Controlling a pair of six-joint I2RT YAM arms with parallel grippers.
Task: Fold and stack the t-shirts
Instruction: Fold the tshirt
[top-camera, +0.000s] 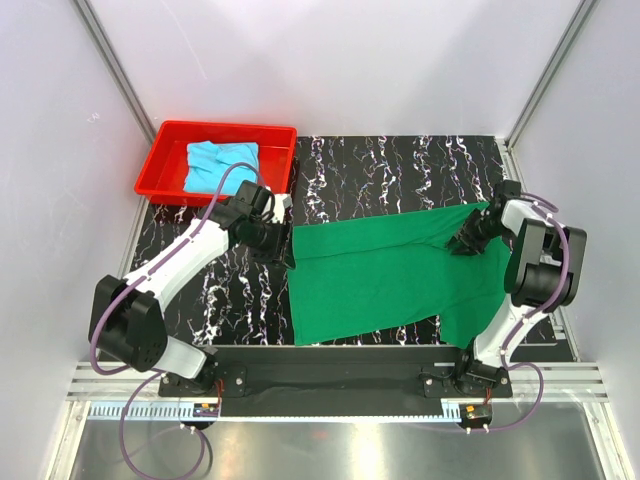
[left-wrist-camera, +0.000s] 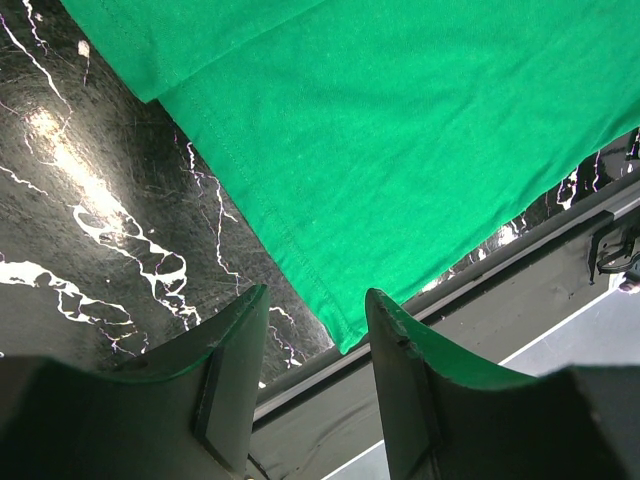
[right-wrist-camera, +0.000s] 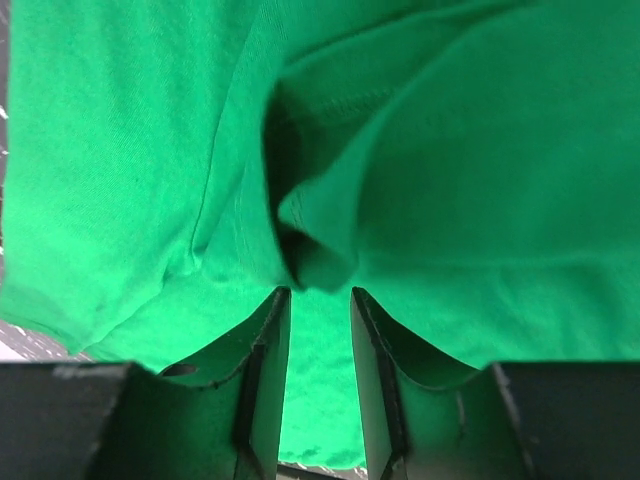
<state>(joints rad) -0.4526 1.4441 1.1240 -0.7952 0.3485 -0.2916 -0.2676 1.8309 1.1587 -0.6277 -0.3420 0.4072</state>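
The dark green t-shirt (top-camera: 400, 272) lies spread on the black marbled table (top-camera: 400, 165). The light cyan-blue t-shirt (top-camera: 218, 164) lies crumpled in the red tray. My left gripper (top-camera: 281, 243) hangs at the green shirt's left edge. In the left wrist view it (left-wrist-camera: 317, 325) is open and empty, with the shirt's hem corner (left-wrist-camera: 347, 335) just beyond its tips. My right gripper (top-camera: 466, 242) is over the shirt's upper right part. In the right wrist view it (right-wrist-camera: 320, 300) is partly open, with a raised fold of green cloth (right-wrist-camera: 315, 255) at its tips and nothing clamped.
The red tray (top-camera: 165, 150) stands at the back left corner. White walls with metal posts enclose the table. The table's front edge and a metal rail (left-wrist-camera: 560, 235) run close to the shirt's near hem.
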